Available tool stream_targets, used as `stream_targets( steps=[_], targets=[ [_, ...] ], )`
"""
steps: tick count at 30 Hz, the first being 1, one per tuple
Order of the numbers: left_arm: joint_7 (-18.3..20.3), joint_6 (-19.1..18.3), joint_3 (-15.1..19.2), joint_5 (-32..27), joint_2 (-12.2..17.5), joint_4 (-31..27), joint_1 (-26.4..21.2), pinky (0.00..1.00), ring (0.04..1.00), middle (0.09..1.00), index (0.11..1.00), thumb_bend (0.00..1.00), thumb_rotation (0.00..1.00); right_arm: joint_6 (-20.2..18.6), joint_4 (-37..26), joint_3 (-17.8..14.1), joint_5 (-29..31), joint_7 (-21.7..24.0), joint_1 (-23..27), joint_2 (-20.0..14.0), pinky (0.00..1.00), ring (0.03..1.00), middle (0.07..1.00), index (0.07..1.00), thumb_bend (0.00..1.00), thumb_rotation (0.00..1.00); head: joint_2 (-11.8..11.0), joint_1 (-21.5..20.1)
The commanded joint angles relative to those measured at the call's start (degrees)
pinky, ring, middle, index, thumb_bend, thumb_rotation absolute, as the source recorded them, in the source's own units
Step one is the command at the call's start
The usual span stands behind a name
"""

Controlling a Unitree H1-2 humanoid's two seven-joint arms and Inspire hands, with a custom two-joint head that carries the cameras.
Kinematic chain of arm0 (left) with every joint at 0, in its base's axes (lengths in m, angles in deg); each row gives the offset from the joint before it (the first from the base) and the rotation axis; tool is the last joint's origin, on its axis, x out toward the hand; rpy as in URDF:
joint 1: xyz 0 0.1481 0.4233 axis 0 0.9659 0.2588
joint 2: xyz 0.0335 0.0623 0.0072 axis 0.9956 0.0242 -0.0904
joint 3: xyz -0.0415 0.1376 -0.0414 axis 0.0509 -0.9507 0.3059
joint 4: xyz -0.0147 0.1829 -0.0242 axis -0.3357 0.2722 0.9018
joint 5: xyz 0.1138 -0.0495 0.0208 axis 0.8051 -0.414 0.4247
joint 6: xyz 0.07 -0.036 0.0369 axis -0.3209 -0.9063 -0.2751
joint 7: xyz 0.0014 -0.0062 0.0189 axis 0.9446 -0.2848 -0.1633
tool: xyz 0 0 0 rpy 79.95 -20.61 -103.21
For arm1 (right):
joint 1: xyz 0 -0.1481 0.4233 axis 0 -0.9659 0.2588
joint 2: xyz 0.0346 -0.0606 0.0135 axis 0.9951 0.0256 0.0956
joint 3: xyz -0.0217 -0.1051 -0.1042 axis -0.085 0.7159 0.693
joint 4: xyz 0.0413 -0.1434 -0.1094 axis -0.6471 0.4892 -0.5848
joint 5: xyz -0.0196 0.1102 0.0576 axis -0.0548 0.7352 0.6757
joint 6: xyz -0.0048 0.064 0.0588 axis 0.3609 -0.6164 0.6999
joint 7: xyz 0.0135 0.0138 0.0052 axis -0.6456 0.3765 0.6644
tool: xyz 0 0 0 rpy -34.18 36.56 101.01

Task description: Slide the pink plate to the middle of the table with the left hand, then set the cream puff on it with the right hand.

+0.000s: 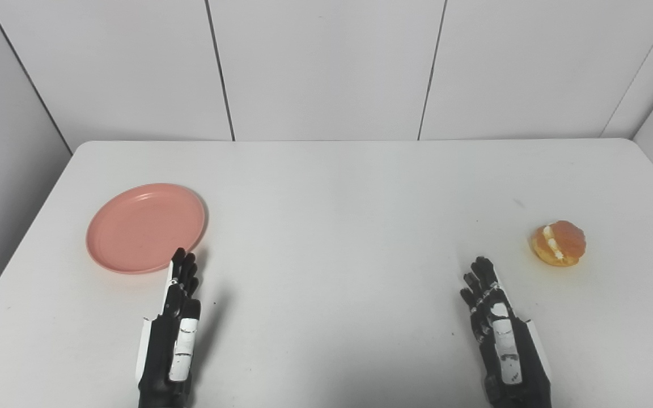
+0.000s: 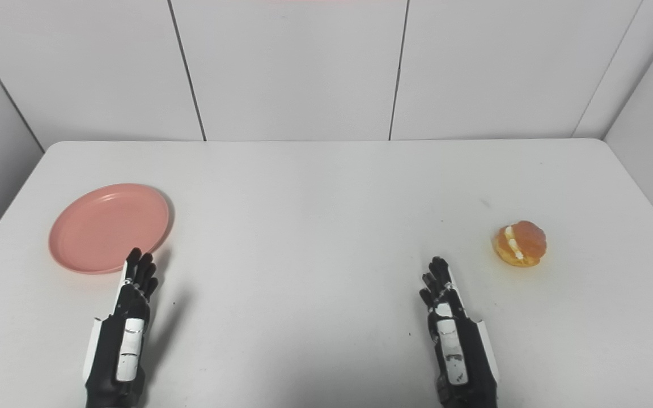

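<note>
A pink plate (image 1: pixel 145 226) lies flat on the left part of the white table (image 1: pixel 338 226), with nothing on it. My left hand (image 1: pixel 176 317) is just in front of the plate's near rim, fingers straight and pointing at it, holding nothing. The cream puff (image 1: pixel 559 243), golden with a white cream line, sits at the right side of the table. My right hand (image 1: pixel 496 323) hovers in front of it and to its left, fingers stretched out, holding nothing and apart from the puff.
White wall panels close off the back and both sides of the table. The table's far edge (image 1: pixel 360 141) runs just under the back wall.
</note>
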Motion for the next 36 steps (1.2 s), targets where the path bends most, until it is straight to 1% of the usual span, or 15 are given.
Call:
stream_targets(
  steps=[1,4,7,10,13,22,23,24,25,29,32,36],
  targets=[
    [0.5,-1.2,-0.4,-0.2,1.2,1.3,3.3,1.00,1.000,1.000,1.000,0.83,0.94,1.4,0.0,0.5,-0.5,0.0,-2.5,-0.4,1.00,1.000,0.988,0.957,0.79,0.90,0.1,0.1],
    [0.6,-1.3,-0.5,-0.8,1.0,1.6,2.9,1.00,1.000,1.000,1.000,0.81,0.94,1.8,0.3,0.5,-2.0,-0.2,-2.1,-0.8,1.00,1.000,0.984,0.950,0.77,0.91,0.1,0.2],
    [0.4,-1.3,-0.6,-0.6,0.8,1.8,2.8,1.00,0.998,1.000,1.000,0.79,0.94,2.1,0.6,0.3,-2.4,-0.2,-2.0,-1.0,1.00,0.998,0.980,0.945,0.77,0.90,-0.1,0.4],
    [0.2,-1.1,-0.7,-0.2,0.6,1.9,2.8,1.00,0.998,1.000,1.000,0.77,0.94,1.9,0.7,0.1,-2.1,-0.2,-2.0,-0.9,1.00,1.000,0.981,0.947,0.78,0.91,-0.2,0.7],
    [0.4,-1.0,-0.8,-0.6,0.7,1.4,3.0,0.99,0.995,0.999,0.999,0.74,0.95,0.8,0.2,-0.1,-1.5,-0.4,-2.2,-0.6,1.00,1.000,0.982,0.944,0.79,0.91,0.4,0.7],
    [1.0,-2.8,-0.7,-1.8,1.2,0.8,3.0,1.00,0.993,0.995,0.996,0.76,0.95,-0.3,-0.5,0.1,-0.4,-0.9,-2.2,0.2,1.00,0.991,0.977,0.944,0.79,0.90,0.9,-0.5],
    [1.0,-3.2,-0.7,-1.9,1.2,0.5,3.0,1.00,0.993,0.996,0.994,0.76,0.95,-0.5,-0.6,0.1,-0.4,-1.1,-2.1,0.2,1.00,0.988,0.974,0.942,0.79,0.90,1.6,-0.5],
    [1.0,-3.6,-0.7,-2.0,1.1,0.4,3.0,1.00,0.992,0.995,0.990,0.76,0.95,-0.6,-0.7,0.1,-0.5,-1.2,-2.0,0.2,1.00,0.984,0.971,0.940,0.79,0.90,1.6,-0.5],
    [1.0,-3.7,-0.7,-1.8,1.2,0.3,2.9,1.00,0.990,0.994,0.983,0.77,0.95,-1.0,-0.9,0.1,-0.5,-1.4,-1.9,0.2,1.00,0.981,0.970,0.941,0.80,0.90,2.4,-0.5],
    [1.0,-3.7,-0.8,-1.5,1.3,0.3,2.5,1.00,0.990,0.989,0.956,0.79,0.94,-2.0,-1.5,0.1,-0.1,-1.7,-1.7,0.1,1.00,0.974,0.969,0.944,0.83,0.89,3.0,-0.3],
    [1.1,-4.0,-1.0,-1.7,1.2,0.1,2.4,1.00,0.997,0.992,0.954,0.76,0.95,-2.7,-1.8,0.0,0.3,-2.1,-1.6,0.2,1.00,0.975,0.965,0.939,0.81,0.89,3.1,-0.3],
    [1.2,-5.3,-1.1,-1.9,1.1,-1.3,2.7,1.00,1.000,0.993,0.969,0.74,0.96,-3.5,-2.5,-0.1,0.3,-2.4,-1.8,0.4,1.00,0.976,0.961,0.933,0.82,0.88,3.4,-0.1]
  ],
)
